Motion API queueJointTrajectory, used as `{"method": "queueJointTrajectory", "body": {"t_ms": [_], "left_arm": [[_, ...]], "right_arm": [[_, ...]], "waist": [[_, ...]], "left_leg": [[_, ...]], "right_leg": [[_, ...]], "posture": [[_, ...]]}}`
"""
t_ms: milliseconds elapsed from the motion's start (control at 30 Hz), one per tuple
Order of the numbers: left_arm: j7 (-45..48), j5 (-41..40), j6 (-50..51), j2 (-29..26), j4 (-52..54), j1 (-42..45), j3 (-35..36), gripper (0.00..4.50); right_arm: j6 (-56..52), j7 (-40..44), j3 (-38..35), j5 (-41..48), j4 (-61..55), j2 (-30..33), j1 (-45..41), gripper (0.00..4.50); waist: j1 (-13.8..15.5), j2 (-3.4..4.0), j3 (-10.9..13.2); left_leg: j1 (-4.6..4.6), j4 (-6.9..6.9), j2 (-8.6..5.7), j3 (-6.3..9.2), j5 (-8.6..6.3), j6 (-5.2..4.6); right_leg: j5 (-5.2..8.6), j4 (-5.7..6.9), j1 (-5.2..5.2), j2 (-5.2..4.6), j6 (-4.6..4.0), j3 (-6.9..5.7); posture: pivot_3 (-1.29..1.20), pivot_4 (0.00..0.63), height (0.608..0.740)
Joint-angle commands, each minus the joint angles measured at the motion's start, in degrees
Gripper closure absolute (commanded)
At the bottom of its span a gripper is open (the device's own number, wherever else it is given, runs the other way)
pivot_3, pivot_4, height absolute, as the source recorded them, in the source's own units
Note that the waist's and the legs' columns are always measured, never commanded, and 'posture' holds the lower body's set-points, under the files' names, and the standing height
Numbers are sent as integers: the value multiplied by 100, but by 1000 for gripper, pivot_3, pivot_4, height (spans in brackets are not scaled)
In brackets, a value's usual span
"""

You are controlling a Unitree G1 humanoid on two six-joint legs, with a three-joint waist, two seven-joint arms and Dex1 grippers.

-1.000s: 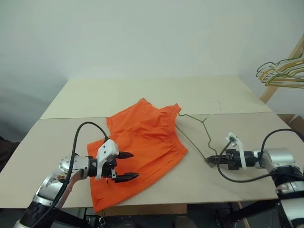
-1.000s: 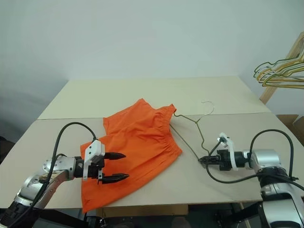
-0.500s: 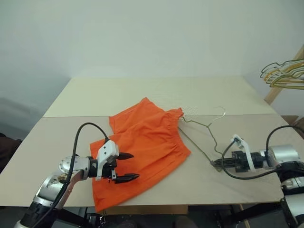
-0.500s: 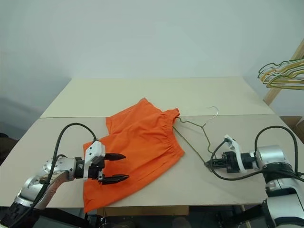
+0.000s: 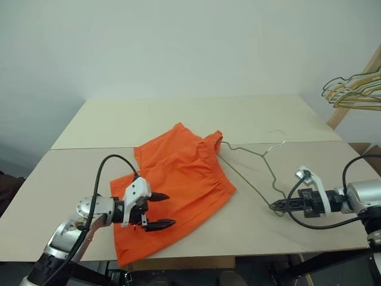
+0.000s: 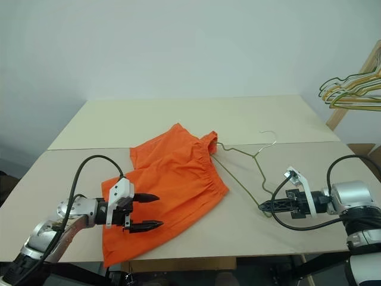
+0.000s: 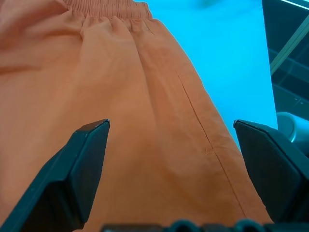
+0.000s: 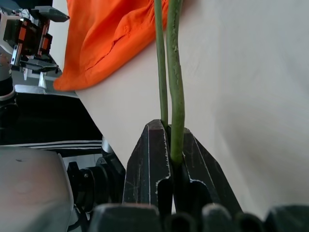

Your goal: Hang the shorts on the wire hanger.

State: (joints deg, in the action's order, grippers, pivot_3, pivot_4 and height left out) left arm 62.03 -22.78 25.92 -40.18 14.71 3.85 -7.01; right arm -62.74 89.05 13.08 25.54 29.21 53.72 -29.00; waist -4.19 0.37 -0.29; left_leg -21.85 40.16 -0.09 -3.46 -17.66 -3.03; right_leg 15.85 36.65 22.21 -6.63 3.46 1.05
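The orange shorts (image 5: pixel 178 176) lie flat on the table, waistband toward the right. The wire hanger (image 8: pixel 175 72) lies to their right, thin and olive-green. Its far corner reaches the waistband's back corner, and I cannot tell whether it sits inside the fabric. My right gripper (image 5: pixel 275 206) is shut on the hanger's near corner and holds it a little off the table; the right wrist view shows the wire pinched between the fingers. My left gripper (image 5: pixel 168 210) hovers open over the near leg of the shorts (image 7: pixel 159 96), with nothing between its fingers.
A bunch of pale green and yellow hangers (image 5: pixel 354 92) hangs on a wooden rack at the far right. The table (image 5: pixel 89 128) is two pale boards joined by a seam. Its front edge runs just below both grippers.
My right gripper has drawn back to the right and slightly toward the table's front edge, taking the hanger's near corner with it. The left gripper and the shorts have stayed put.
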Motion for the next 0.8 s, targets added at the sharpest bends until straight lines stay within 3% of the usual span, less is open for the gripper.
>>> {"method": "queueJointTrajectory", "body": {"t_ms": [33, 433, 633, 800], "left_arm": [[27, -7, -138, 9, 81, 63, 16, 23], [-70, -2, -128, 21, 164, -43, 28, 23], [-97, 3, -149, 26, 169, -85, 20, 23], [-96, 14, -170, 58, 136, -41, -8, 23]], "right_arm": [[102, 233, 168, -70, 144, -158, -324, 4500], [904, -128, 244, -944, 2428, -1034, -1713, 4500], [1042, 315, 435, -1194, 2443, -1101, -1780, 4500], [1345, -6, -38, -1095, 2425, -1185, -1879, 4500]], "waist": [[-13, 0, 0], [0, 0, 0], [4, 0, 0], [-23, 1, 0]], "left_leg": [[0, 0, 0, 0, 0, 0], [-4, -2, -2, -1, 23, 41], [-11, -1, -4, 1, 22, 40], [-6, -2, -2, 1, 23, 41]], "right_leg": [[0, 0, 0, 0, 0, 1], [0, 0, 3, 2, 0, -1], [0, 0, 6, -6, 0, -5], [0, 2, 6, -6, 0, -1]], "posture": [[-145, 0, 740], [-111, 0, 740], [-115, 0, 740], [-122, 0, 740]]}}
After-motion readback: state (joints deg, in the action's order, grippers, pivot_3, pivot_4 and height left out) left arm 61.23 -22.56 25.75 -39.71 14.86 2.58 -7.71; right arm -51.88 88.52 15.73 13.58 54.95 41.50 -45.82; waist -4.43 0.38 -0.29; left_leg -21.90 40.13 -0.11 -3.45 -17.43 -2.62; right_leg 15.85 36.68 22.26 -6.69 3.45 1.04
